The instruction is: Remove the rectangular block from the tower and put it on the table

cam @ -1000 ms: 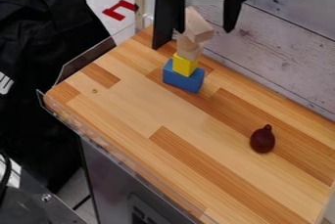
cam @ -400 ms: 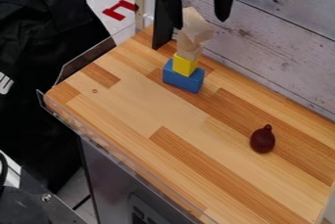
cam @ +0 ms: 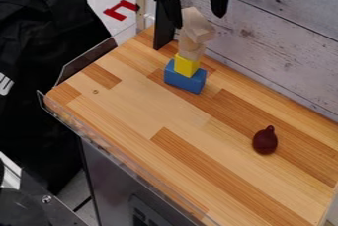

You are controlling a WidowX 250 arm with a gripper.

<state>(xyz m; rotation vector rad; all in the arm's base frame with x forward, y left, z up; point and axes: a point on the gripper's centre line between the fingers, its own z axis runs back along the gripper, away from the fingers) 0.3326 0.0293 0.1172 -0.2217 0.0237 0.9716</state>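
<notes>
The black gripper [cam: 197, 19] hangs open at the top of the view, its two fingers apart on either side of the tower's top. A light wooden rectangular block [cam: 197, 24] forms the tower's upper part, standing tilted between and partly below the fingertips. Under it is another wooden block [cam: 190, 51], then a yellow block [cam: 187, 65], and a blue block [cam: 184, 79] at the bottom, resting on the wooden table [cam: 145, 106]. Whether the fingers touch the top block, I cannot tell.
A dark red, pear-shaped object [cam: 265, 140] lies on the right part of the table. A whitish plank wall [cam: 284, 47] runs along the back edge. Clear low guards [cam: 86, 62] line the left side, and a black upright [cam: 163, 30] stands behind the tower.
The gripper has shifted left and slightly up, toward the spot over the tower. The blocks and the dark red object have stayed in place.
</notes>
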